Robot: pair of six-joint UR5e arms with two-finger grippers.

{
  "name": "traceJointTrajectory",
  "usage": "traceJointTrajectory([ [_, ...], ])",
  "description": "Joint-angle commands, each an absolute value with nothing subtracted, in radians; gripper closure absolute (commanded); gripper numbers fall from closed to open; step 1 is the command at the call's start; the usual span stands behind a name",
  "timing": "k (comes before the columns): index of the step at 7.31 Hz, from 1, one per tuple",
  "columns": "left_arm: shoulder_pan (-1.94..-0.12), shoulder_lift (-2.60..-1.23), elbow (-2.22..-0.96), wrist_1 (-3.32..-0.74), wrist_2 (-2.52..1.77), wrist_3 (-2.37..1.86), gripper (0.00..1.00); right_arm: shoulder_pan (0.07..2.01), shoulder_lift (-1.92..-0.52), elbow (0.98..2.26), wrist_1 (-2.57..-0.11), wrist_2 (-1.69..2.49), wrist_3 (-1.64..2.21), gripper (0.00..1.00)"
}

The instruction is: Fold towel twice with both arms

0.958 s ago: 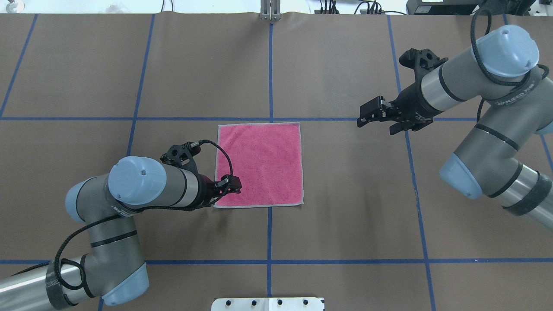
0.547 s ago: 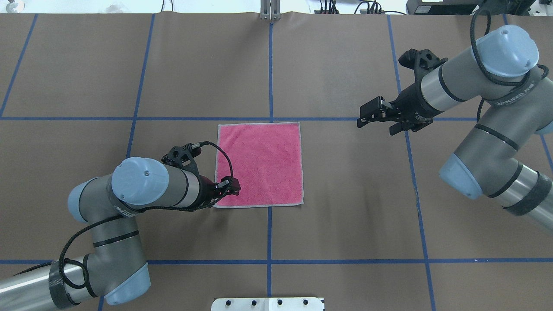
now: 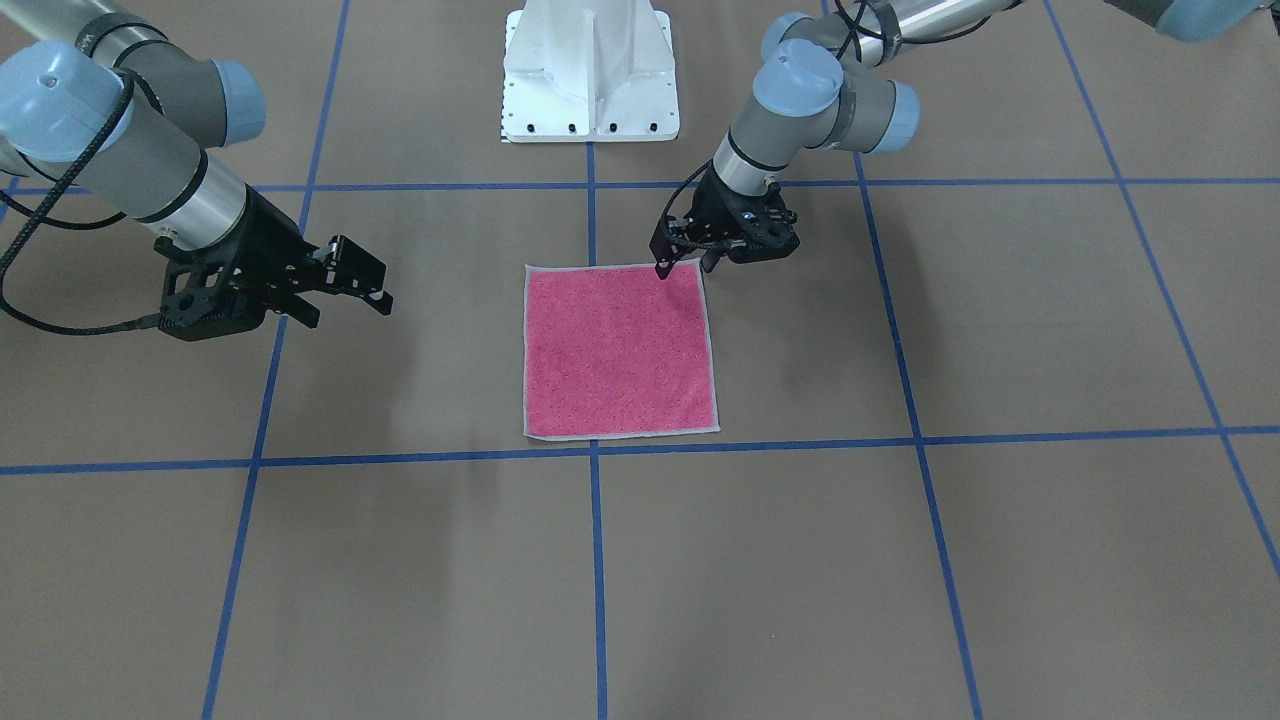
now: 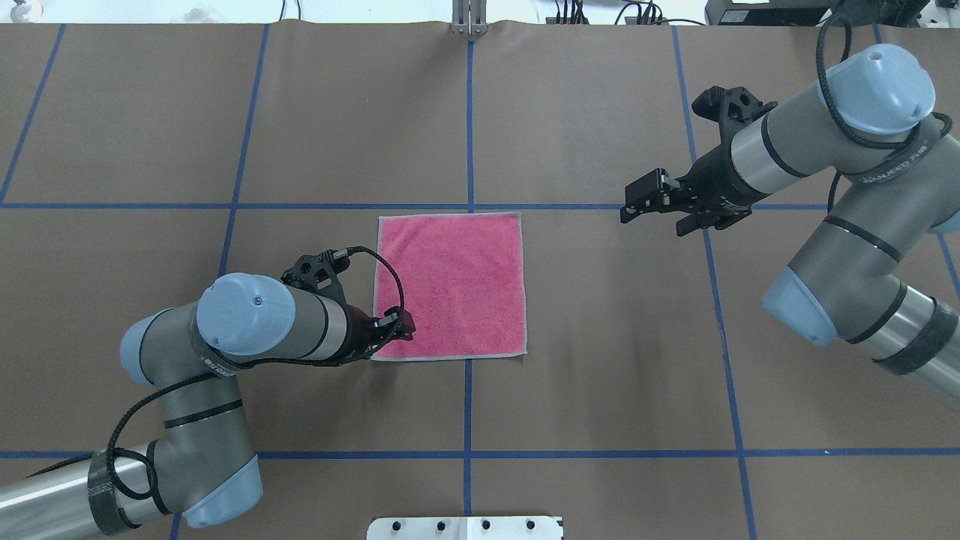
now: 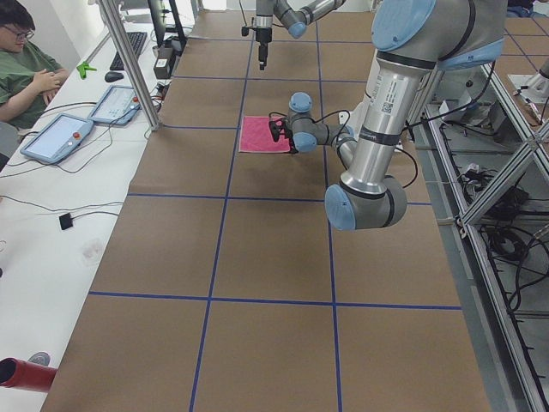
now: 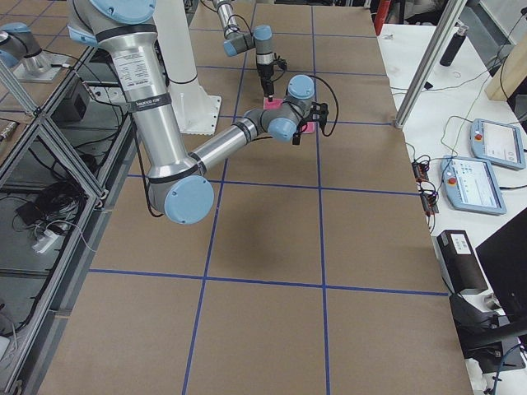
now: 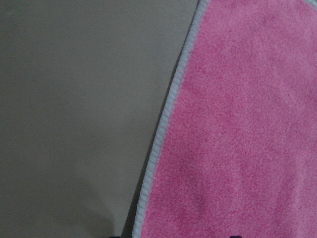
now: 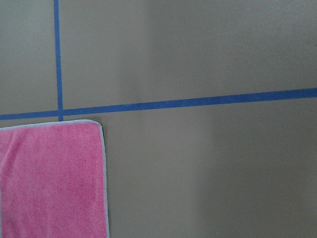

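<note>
The towel (image 4: 450,285) lies flat and unfolded, pink face up, at the table's middle; it also shows in the front view (image 3: 620,350). My left gripper (image 4: 397,324) is low over the towel's near-left corner, at the robot's side, and looks open, straddling the corner in the front view (image 3: 683,266). The left wrist view shows the towel's grey border (image 7: 163,134) close up. My right gripper (image 4: 634,201) is open and empty, hovering well off the towel's far-right corner; in the front view it (image 3: 365,277) is at the left. The right wrist view shows that towel corner (image 8: 49,178).
The white pedestal base (image 3: 590,70) stands at the robot's edge of the table. Blue tape lines (image 4: 469,112) grid the brown surface. An operator (image 5: 26,69) sits at a side bench with tablets beyond the table's far edge.
My left arm has barely moved, and its gripper has closed a little at the towel's near-left corner. The right arm and the towel have not moved.
</note>
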State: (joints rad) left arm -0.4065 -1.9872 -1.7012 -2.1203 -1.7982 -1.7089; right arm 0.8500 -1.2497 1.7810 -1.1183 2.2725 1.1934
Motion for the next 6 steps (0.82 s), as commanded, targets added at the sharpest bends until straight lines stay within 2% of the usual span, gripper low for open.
traceJointTrajectory([
  [1,-0.407,-1.985,-1.701,-2.121,-1.799,-1.709,0.27,0.851,-1.250,1.781,-1.118,2.273,1.193,0.00],
  [3,-0.407,-1.982,-1.701,-2.123,-1.799,-1.709,0.28,0.851,-1.250,1.781,-1.118,2.275,1.193,0.00],
  [6,-0.405,-1.982,-1.701,-2.123,-1.799,-1.710,0.39,0.851,-1.250,1.779,-1.118,2.275,1.192,0.00],
])
